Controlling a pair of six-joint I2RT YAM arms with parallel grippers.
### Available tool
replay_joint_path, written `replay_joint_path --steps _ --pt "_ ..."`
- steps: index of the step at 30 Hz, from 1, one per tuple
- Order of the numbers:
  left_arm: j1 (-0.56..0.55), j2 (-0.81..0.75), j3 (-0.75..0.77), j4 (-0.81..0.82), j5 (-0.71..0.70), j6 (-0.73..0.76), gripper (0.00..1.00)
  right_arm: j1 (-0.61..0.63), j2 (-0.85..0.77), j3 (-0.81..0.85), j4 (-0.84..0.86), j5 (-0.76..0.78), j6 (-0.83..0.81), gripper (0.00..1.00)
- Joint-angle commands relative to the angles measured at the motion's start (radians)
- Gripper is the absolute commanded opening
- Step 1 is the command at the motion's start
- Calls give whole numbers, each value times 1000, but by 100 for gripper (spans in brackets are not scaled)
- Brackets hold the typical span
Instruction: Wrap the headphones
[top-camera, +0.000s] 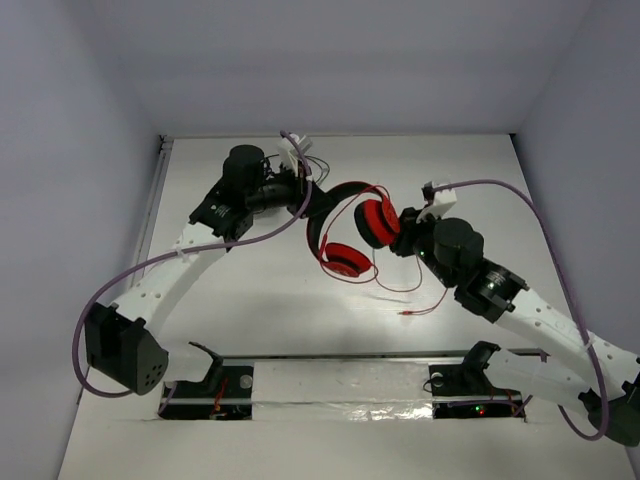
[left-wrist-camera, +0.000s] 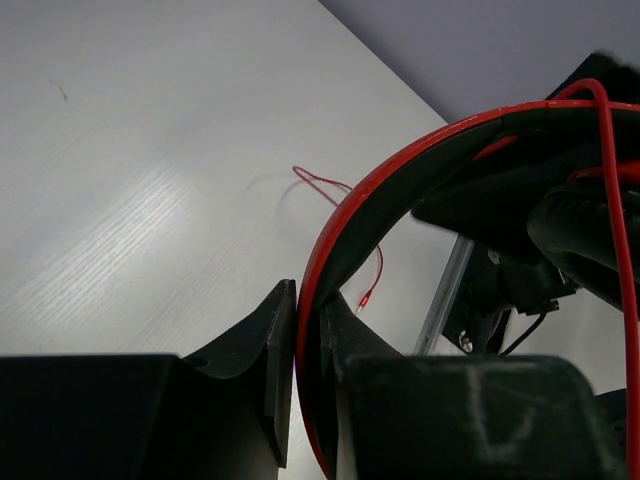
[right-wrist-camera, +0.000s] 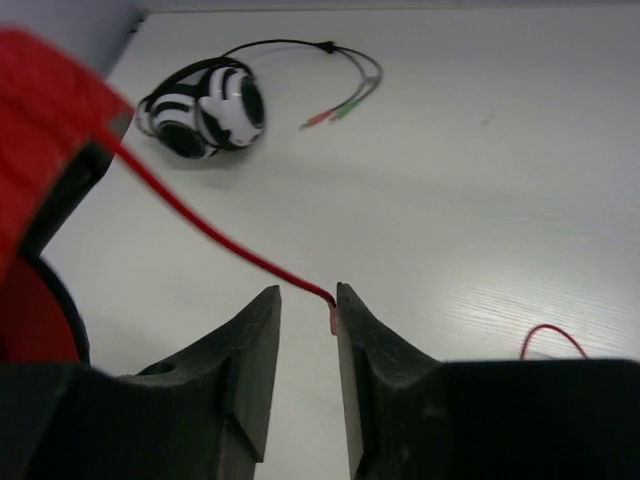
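The red headphones (top-camera: 350, 235) hang between my two arms above the table's middle. My left gripper (top-camera: 305, 203) is shut on the red headband (left-wrist-camera: 345, 215), which is pinched edge-on between the fingers in the left wrist view. My right gripper (top-camera: 403, 232) sits beside the right ear cup (right-wrist-camera: 40, 110). Its jaws are slightly apart, and the thin red cable (right-wrist-camera: 200, 225) runs between them, touching only the right finger. The cable loops down to the table, where its plug (top-camera: 408, 315) lies.
Black-and-white headphones (right-wrist-camera: 205, 105) with a dark cable lie at the back of the table, mostly hidden behind my left arm in the top view. A metal strip (top-camera: 340, 375) runs along the front edge. Walls enclose the table on three sides.
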Motion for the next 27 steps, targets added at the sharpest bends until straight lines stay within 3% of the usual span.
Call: replay_joint_path --steps 1,4,6,7,9,13,16,18,19,23,25,26,27 --pt "22 -41 109 43 3 -58 0 -5 -41 -91 316 -198 54 32" --pt "33 -39 145 15 -26 -67 0 -14 -48 -184 464 -279 67 31" --pt "33 -35 169 -14 -40 -69 0 -14 -30 -247 547 -316 58 41" --pt "33 -30 194 -26 -44 -63 0 -14 5 -261 604 -316 60 51" --pt "33 -22 223 -87 -92 -48 0 -23 45 -283 639 -287 69 57" --pt "33 -4 301 -204 -173 -3 0 -32 96 -327 713 -259 90 58" --pt "33 2 353 -270 -251 14 0 -32 64 -356 713 -286 109 52" --pt "33 7 386 -298 -300 17 0 -32 26 -369 669 -307 114 37" --pt "33 13 396 -306 -314 21 0 -32 15 -369 647 -322 112 21" --pt "33 21 438 -333 -383 26 0 -32 -76 -398 554 -310 120 1" --pt "33 24 455 -347 -406 26 0 -32 -120 -410 526 -277 123 11" --pt "33 24 470 -350 -411 26 0 -32 -125 -415 517 -260 132 40" --pt "33 24 478 -353 -411 26 0 -32 -125 -419 517 -247 133 55"
